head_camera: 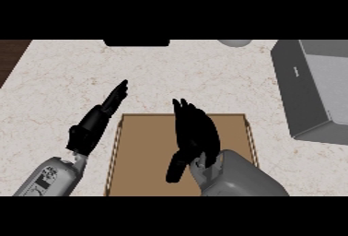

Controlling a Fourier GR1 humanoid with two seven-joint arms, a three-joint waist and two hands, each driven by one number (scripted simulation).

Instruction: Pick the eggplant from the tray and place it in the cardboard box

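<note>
Right hand (195, 133), nearest the camera, hovers over the one brown tray (139, 156), fingers close together and pointing far; whether it hides the eggplant cannot be told, and the tray's visible floor shows nothing else. Left hand (98, 120) rests open just left of the tray, while one grey cardboard box (314, 90) stands far right, its contents unseen.

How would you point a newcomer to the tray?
Start at the pale marble counter and look to its near edge, in the middle. The tray lies flat there, brown with a raised rim, partly under the right hand. The only other big container, the grey box, is at the far right.
</note>
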